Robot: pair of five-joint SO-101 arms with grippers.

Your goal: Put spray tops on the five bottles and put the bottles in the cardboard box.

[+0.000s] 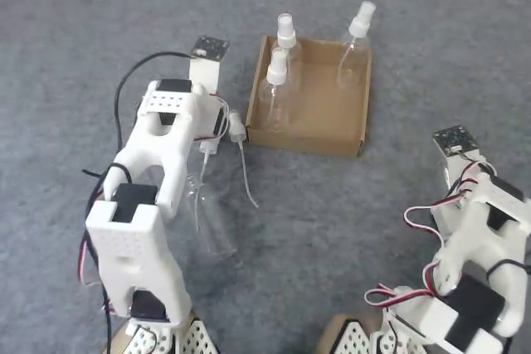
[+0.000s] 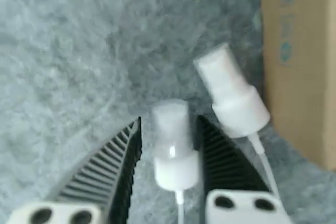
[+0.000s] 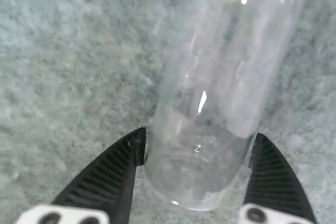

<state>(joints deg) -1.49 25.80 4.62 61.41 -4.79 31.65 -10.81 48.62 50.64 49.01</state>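
Note:
My left gripper [image 2: 169,121] is closing on a white spray top [image 2: 173,145], just left of the cardboard box [image 1: 348,143]; in the high view this gripper [image 1: 207,145] hangs over the neck of a clear capless bottle [image 1: 211,217] lying on the carpet. A second spray top [image 2: 231,95] lies beside it, with its tube trailing toward me [image 1: 247,173]. Three bottles with spray tops stand in the box [image 1: 278,80]. My right gripper [image 3: 199,135] is at the lower right, open around the base end of another clear bottle [image 3: 226,77] with no top.
Grey carpet covers the whole work area. The box's right half has free floor [image 1: 328,109]. The right arm [image 1: 485,230] with its loose red and white wires stands at the lower right, and the left arm's base [image 1: 137,271] at the lower left.

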